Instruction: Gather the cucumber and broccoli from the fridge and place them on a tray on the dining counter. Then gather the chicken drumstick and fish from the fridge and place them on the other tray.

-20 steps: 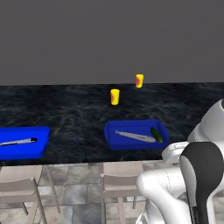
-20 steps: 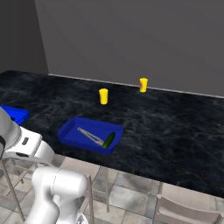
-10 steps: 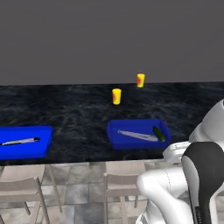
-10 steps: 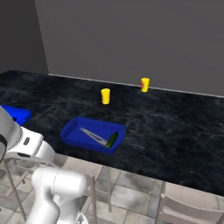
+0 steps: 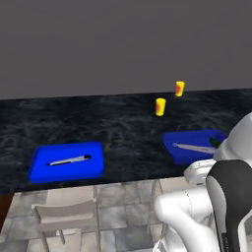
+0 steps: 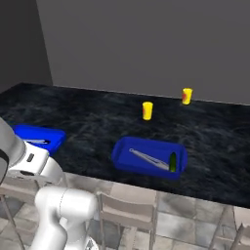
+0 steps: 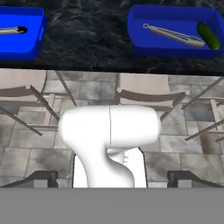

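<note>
cucumber: the cucumber [image 6: 173, 161] lies at the right end of the right tray [image 6: 128, 146], beside thin grey tongs [image 6: 146, 157]; it also shows dark green in the hand view [image 7: 208, 35].
handling: judged light, stiff and smooth-skinned, so it could roll or slip; best pinched across its middle, with the fingers square to its length.
right tray: blue, near the front edge of the counter [image 6: 88, 122]; the cucumber is already in it, the broccoli is not.
left tray: the second blue tray [image 5: 44, 162] sits well apart along the same counter and holds a grey utensil [image 5: 69, 160], no meat or fish.
cups: two yellow cups [image 5: 160, 107] stand farther back on the counter, apart from both trays.
chairs: pale chairs [image 7: 144, 98] are tucked under the counter edge.
gripper: the gripper [image 7: 112, 177] is held high, above counter height, in front of the counter, fingers spread wide, holding nothing.
progress: judged one of four items placed; broccoli, drumstick and fish remain to fetch.
</note>
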Controlling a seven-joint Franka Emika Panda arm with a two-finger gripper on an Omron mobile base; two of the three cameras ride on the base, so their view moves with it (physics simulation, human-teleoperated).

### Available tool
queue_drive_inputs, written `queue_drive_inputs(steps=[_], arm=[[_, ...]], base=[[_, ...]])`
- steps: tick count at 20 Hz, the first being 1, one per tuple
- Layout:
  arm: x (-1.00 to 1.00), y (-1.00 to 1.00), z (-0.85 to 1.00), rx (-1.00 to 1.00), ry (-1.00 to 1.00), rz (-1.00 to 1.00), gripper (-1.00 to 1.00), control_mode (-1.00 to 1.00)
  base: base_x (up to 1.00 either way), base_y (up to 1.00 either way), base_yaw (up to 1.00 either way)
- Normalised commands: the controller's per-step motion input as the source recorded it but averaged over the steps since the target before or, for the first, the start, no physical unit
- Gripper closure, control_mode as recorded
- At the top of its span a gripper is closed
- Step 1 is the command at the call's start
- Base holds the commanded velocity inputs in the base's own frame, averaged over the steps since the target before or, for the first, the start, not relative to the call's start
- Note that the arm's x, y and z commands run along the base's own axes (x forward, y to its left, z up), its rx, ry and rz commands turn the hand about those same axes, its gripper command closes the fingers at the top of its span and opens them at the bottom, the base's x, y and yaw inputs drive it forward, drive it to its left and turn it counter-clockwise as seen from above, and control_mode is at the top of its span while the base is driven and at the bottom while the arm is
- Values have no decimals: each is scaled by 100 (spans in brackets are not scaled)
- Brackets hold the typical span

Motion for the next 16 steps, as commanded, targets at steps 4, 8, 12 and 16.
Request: queue_drive_inputs(steps=[4, 8, 12, 16], arm=[[0, 0, 0, 0, 0, 0, -100, 100], [0, 0, 0, 0, 0, 0, -100, 100], [0, 0, 0, 0, 0, 0, -100, 100], [0, 0, 0, 0, 0, 0, -100, 100]], base=[[-24, 100, -21], [-30, 100, -24], [-38, 100, -24], [-42, 100, -25]])
